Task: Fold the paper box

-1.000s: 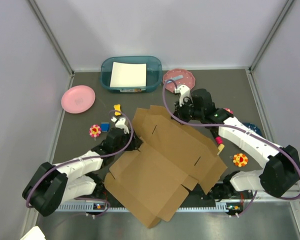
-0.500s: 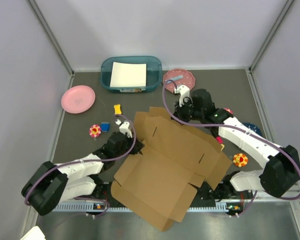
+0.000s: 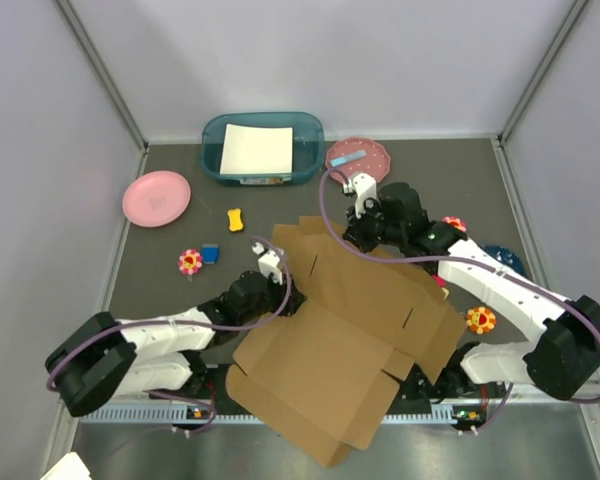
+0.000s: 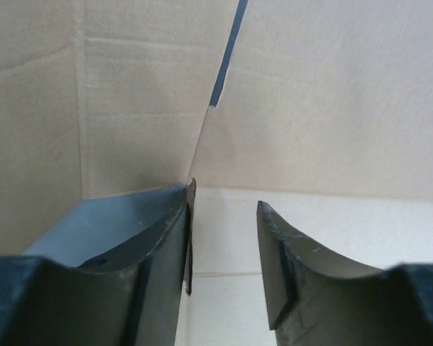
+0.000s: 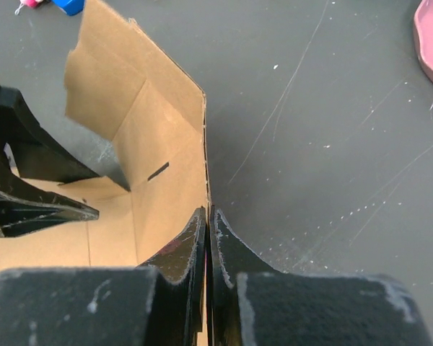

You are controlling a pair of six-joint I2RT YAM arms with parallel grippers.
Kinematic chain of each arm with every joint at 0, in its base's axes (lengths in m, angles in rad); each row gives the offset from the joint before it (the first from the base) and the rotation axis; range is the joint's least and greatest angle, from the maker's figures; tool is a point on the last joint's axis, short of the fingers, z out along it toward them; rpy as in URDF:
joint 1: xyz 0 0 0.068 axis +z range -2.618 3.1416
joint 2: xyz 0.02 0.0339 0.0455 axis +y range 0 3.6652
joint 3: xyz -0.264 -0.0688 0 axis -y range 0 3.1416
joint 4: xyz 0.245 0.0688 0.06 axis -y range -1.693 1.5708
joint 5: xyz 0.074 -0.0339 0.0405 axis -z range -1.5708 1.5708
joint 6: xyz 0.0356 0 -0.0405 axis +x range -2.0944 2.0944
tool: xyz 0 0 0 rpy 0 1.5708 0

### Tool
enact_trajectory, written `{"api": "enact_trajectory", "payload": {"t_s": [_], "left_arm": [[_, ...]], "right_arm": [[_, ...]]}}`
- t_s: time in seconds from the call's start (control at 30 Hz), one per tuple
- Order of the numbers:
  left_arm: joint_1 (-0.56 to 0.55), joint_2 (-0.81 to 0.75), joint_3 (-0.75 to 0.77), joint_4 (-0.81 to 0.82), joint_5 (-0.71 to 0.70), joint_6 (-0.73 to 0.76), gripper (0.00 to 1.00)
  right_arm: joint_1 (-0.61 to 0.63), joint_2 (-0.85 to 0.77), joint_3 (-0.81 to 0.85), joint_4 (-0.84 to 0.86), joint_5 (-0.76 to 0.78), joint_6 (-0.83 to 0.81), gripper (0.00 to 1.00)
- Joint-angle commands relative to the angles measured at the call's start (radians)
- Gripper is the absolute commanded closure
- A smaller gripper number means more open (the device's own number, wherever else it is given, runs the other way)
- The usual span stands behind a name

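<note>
The paper box (image 3: pixel 350 330) is a large sheet of brown corrugated cardboard, partly folded, lying across the middle of the table with its far-left flap raised. My right gripper (image 3: pixel 363 232) is at the box's far edge; in the right wrist view it (image 5: pixel 210 216) is shut on the upright cardboard wall (image 5: pixel 159 144). My left gripper (image 3: pixel 272 278) is at the box's left side. In the left wrist view it (image 4: pixel 224 216) is open, with cardboard panels (image 4: pixel 332 94) filling the view and a thin cardboard edge lying against its left finger (image 4: pixel 151 238).
A teal bin (image 3: pixel 212 135) holding a white sheet stands at the back. There are pink plates at the left (image 3: pixel 156 197) and the back (image 3: pixel 358 157). A yellow piece (image 3: pixel 235 218), a blue block (image 3: pixel 210 254) and flower toys (image 3: pixel 190 262) (image 3: pixel 480 320) lie around the box.
The box has slid to the right and toward the near edge. My left gripper has moved right and nearer with it. My right gripper has stayed at the far edge.
</note>
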Motion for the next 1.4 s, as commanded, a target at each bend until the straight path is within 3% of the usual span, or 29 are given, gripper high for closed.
{"api": "enact_trajectory", "payload": {"t_s": [0.0,0.03,0.17,0.23,0.57,0.93,1.2,1.37], "left_arm": [[-0.006,-0.162,0.08,-0.097,-0.128,0.045,0.45],[-0.006,-0.193,0.11,-0.167,-0.162,0.044,0.36],[-0.003,-0.342,0.157,-0.249,-0.249,0.05,0.17],[-0.005,-0.38,0.169,-0.26,-0.279,0.047,0.14],[-0.003,-0.535,0.091,-0.284,-0.461,-0.048,0.16],[-0.003,-0.551,0.055,-0.255,-0.596,-0.05,0.16],[-0.003,-0.503,0.045,-0.191,-0.645,-0.062,0.16],[-0.003,-0.48,0.035,-0.149,-0.665,-0.061,0.16]], "right_arm": [[0.024,-0.057,0.018,-0.023,0.041,-0.041,1.0],[0.024,-0.072,0.013,-0.022,0.052,-0.049,1.0],[0.031,-0.093,0.014,-0.006,0.105,-0.092,1.0],[0.045,-0.098,0.024,0.001,0.162,-0.135,1.0],[0.217,-0.114,0.005,0.148,0.525,-0.459,1.0],[0.431,-0.034,-0.186,0.545,0.893,-0.879,1.0],[0.52,0.031,-0.312,0.877,0.989,-1.17,1.0],[0.554,0.078,-0.269,0.843,0.995,-1.178,1.0]]}}
